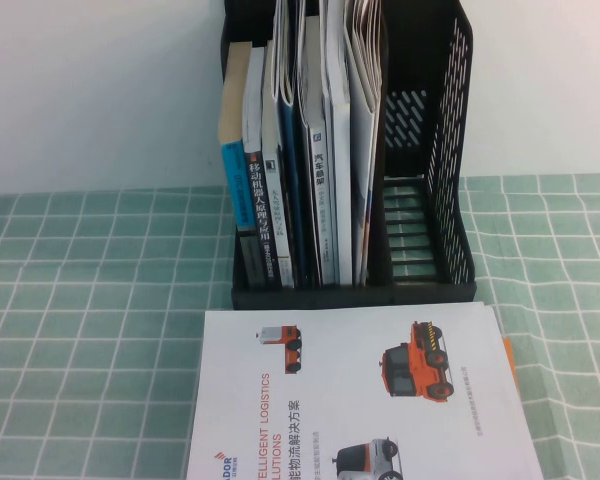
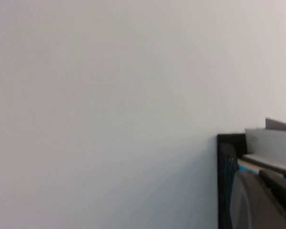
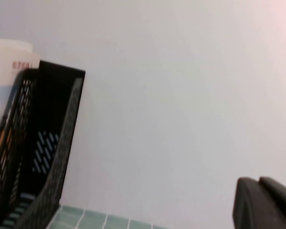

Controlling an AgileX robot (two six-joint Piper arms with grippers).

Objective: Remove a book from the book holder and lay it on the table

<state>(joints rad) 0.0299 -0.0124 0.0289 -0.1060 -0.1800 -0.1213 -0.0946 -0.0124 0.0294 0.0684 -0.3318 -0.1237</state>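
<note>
The book holder stands on the counter, a white brochure laid before it. Left gripper and right gripper are raised near the white wall; both jaws are closed.

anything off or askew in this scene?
Mostly tidy. Books stand packed in the holder's left compartments; its right one is empty. A white brochure lies flat on the table, slightly skewed and running past the view's near edge. Left gripper and right gripper show only in wrist views.

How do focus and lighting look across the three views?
High view: evenly lit, book holder and brochure sharp. Left wrist view: soft; left pincer a dark blur at the corner. Right wrist view: soft; pinkish cast on the wall; right pincer blurred.
</note>
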